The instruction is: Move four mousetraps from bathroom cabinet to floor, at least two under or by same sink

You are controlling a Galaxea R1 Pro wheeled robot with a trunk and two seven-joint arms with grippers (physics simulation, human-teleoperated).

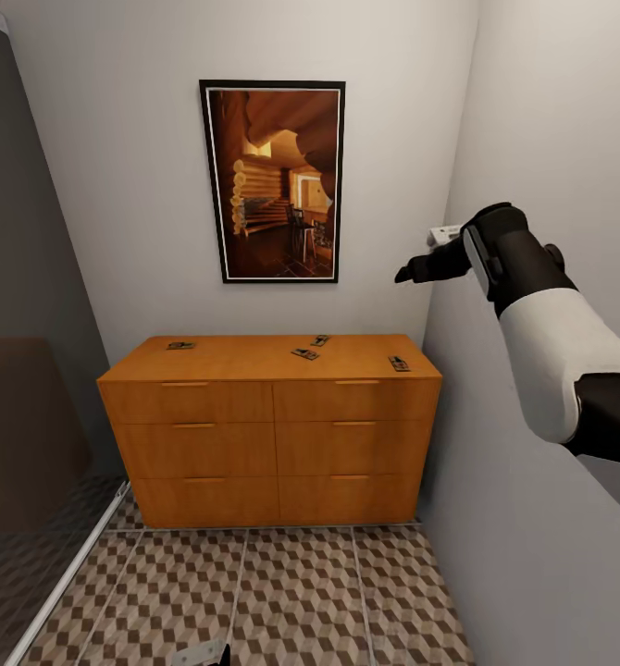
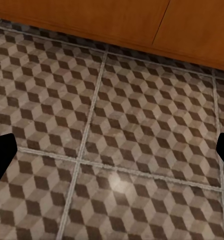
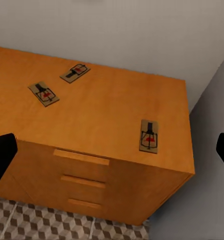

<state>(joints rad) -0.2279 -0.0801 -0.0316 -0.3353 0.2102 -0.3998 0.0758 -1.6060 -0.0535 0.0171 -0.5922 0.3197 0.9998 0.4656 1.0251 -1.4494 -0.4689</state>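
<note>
Several mousetraps lie on top of the orange-brown cabinet (image 1: 273, 435): one at the left (image 1: 181, 346), two near the middle (image 1: 320, 340) (image 1: 304, 353), and one at the right front corner (image 1: 399, 363). My right gripper (image 1: 414, 273) hangs open in the air above and just right of the cabinet's right end. Its wrist view looks down on the cabinet (image 3: 106, 115) and three mousetraps (image 3: 43, 93) (image 3: 75, 73) (image 3: 149, 136), with the right gripper (image 3: 112, 152) empty. My left gripper (image 2: 112, 155) is open well above the bathroom floor (image 2: 142, 125), back from the cabinet's front. The bathroom sink is out of view.
A framed picture (image 1: 273, 180) hangs on the wall above the cabinet. The grey side wall (image 1: 532, 111) runs close along my right arm. A dark glass partition (image 1: 23, 370) with a pale floor rail (image 1: 69, 573) stands at the left. Patterned tiles (image 1: 301, 592) stretch before the cabinet.
</note>
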